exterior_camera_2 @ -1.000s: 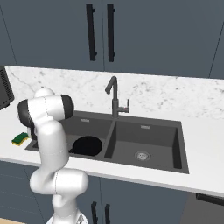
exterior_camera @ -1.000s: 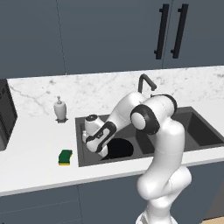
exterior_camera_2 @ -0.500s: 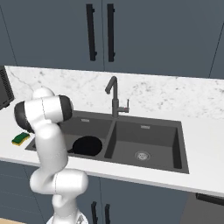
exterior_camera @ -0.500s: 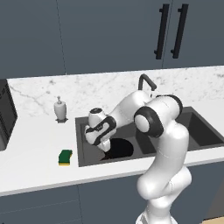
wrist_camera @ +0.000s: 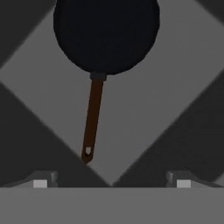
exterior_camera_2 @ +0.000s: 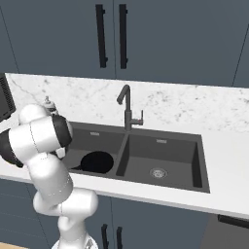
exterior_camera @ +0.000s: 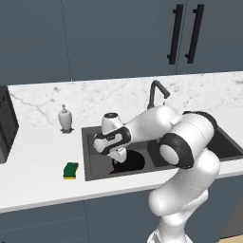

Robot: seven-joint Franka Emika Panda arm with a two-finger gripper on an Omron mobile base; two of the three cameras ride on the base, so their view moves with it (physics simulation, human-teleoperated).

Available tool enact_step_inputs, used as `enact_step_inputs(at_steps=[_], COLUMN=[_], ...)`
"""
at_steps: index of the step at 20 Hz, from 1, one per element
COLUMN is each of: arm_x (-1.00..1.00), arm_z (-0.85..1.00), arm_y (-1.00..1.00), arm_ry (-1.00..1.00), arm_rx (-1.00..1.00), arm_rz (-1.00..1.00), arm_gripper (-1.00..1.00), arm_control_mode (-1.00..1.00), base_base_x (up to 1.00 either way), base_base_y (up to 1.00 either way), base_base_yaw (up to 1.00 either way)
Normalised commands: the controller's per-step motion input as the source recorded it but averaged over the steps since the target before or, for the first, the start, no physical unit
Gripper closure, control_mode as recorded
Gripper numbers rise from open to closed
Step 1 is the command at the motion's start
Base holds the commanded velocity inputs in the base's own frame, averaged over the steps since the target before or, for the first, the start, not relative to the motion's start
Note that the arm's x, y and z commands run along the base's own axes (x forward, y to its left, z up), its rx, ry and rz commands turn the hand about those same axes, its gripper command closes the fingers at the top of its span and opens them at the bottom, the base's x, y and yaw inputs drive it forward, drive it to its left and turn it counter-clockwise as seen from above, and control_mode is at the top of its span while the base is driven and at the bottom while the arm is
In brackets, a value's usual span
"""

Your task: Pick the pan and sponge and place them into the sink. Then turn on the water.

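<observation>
- Hovering over the left basin of the sink (exterior_camera: 92,163), the gripper (wrist_camera: 111,181) had its fingers spread wide with nothing between them
- Hand view looked pretty much straight down at the pan (wrist_camera: 106,35) — round black body at the top, thin reddish-brown handle running down toward the fingertips (wrist_camera: 40,181), not touching them
- Pan was lying flat on the floor of that left basin, you could see it as a dark disc in both base views (exterior_camera_2: 96,161)
- Sponge (exterior_camera: 70,170) sat on the white counter (exterior_camera: 33,175) just left of the sink's rim, green side up, well clear of the gripper
- White soap dispenser (exterior_camera: 65,118) stood further back on the counter, near the sink's back left corner
- Right basin had just its metal drain (exterior_camera_2: 157,172) showing on the floor
- Dark gooseneck tap (exterior_camera_2: 127,108) stood behind the divider between the two basins — couldn't see any stream coming from it
- Arm (exterior_camera: 156,126) reached across from the right, hand ending low over the pan
</observation>
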Motion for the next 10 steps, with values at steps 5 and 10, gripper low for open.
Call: enact_step_inputs(at_steps=[5, 10], arm_x=[-0.42, -0.06], arm_z=[0.56, 0.70], arm_y=[0.49, 0.38], arm_ry=[0.00, 0.00], arm_rx=[0.00, 0.00], arm_rz=[0.24, 0.25], arm_gripper=[-1.00, -1.00], arm_control_mode=[-1.00, -1.00], base_base_x=[0.00, 0.00], base_base_y=[0.00, 0.00], base_base_yaw=[0.00, 0.00])
